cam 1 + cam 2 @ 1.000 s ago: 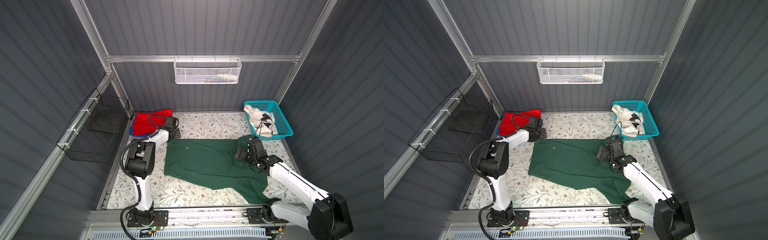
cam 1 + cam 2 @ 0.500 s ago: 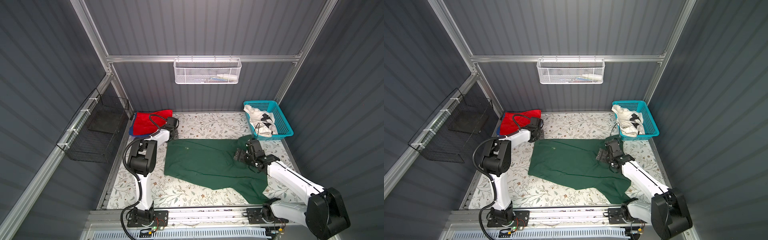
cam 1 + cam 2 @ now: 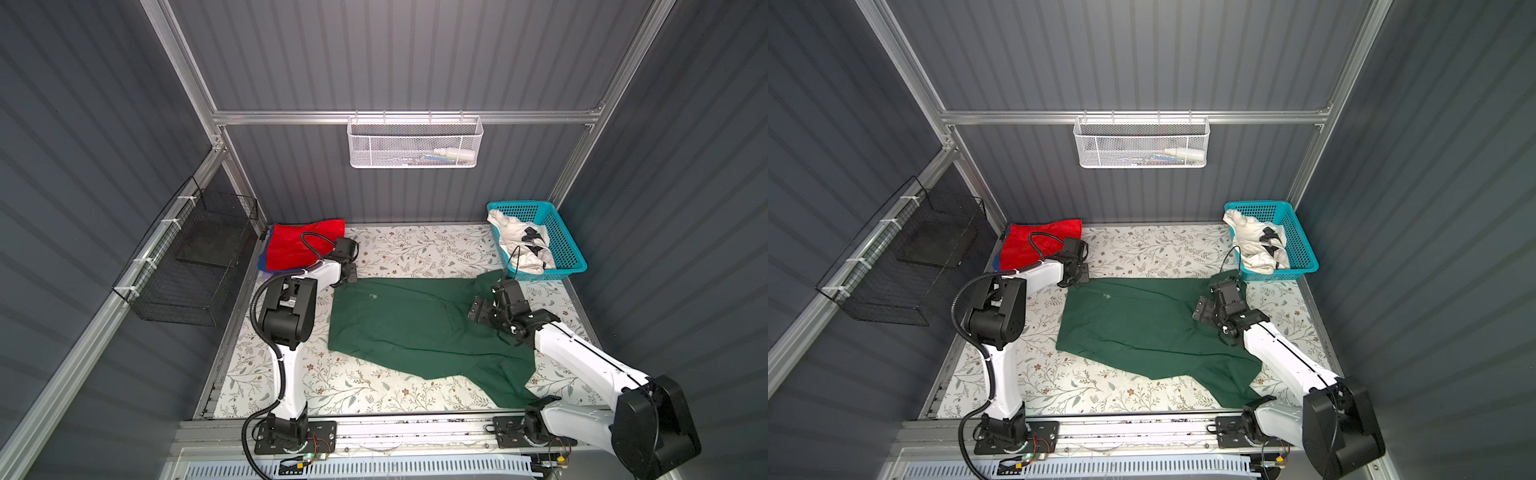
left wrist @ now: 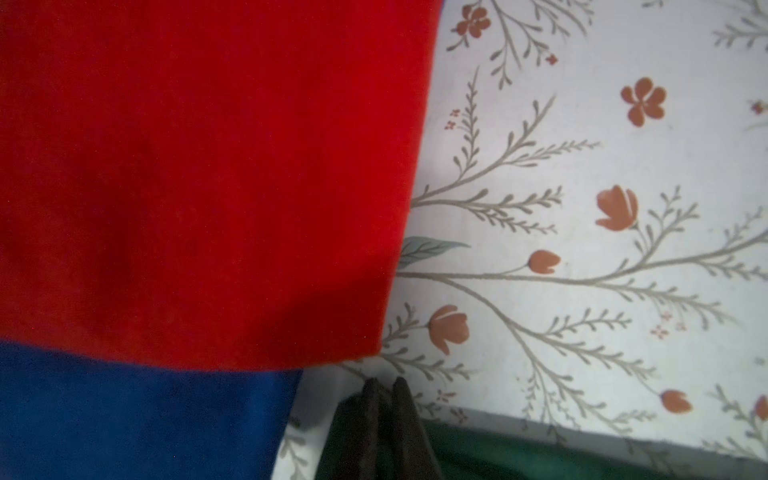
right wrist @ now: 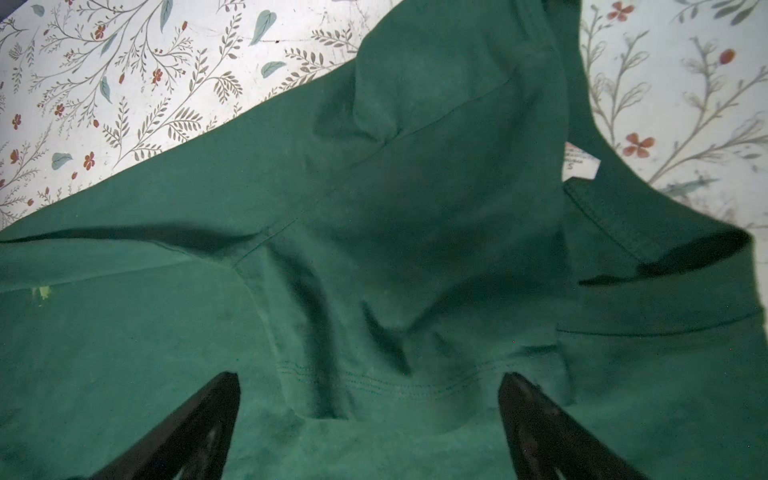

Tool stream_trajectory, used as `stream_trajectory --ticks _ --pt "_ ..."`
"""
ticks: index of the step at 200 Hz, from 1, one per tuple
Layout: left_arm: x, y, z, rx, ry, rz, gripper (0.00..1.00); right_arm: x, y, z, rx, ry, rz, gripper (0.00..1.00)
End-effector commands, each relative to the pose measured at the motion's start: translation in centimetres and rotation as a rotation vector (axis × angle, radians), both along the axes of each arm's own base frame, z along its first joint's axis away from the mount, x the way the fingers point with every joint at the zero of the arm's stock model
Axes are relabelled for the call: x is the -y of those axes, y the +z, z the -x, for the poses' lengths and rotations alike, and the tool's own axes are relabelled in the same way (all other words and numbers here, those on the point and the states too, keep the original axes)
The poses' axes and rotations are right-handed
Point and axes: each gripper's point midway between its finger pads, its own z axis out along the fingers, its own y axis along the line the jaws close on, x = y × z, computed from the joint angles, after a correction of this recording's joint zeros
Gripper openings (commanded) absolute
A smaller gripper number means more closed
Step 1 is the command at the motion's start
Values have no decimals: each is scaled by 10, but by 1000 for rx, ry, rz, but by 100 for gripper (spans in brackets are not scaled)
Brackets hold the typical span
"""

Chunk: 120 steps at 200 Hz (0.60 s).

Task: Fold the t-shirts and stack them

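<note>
the green shirt (image 3: pixel 407 328) lies spread across the middle of the flowered table (image 3: pixel 415 249), the red shirt (image 3: pixel 299 245) sits on the blue shirt (image 4: pixel 124 415) in the far left corner, and the white shirt (image 3: pixel 519 245) is bunched in the basket (image 3: pixel 571 249) at far right. the left gripper (image 4: pixel 384 395) is pinched tight at the green shirt's far left corner, and whether it has caught cloth i cannot tell. the right gripper (image 5: pixel 370 415) is spread wide over a sleeve hem.

The dark green t-shirt (image 3: pixel 407 320) lies spread across the counter's (image 3: pixel 415 249) middle, its right end rumpled. A folded red t-shirt (image 3: pixel 299 245) rests on the blue t-shirt (image 4: pixel 137 415) in the far left corner. The white t-shirt (image 3: pixel 519 245), black-marked, lies crumpled in the far-right basket (image 3: pixel 569 253).
</note>
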Motion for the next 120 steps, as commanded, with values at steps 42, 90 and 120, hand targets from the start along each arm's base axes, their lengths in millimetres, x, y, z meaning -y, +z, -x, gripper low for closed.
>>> stream_trajectory --ticks 42,90,120 --pt "-4 17 1 29 9 10 0 7 -6 6 -18 -31 10 99" --pt "-9 26 19 164 -10 33 0 7 -4 6 -40 -37 12 99" --pt "-2 35 23 292 -44 106 0 20 -7 12 -139 -86 100 99"
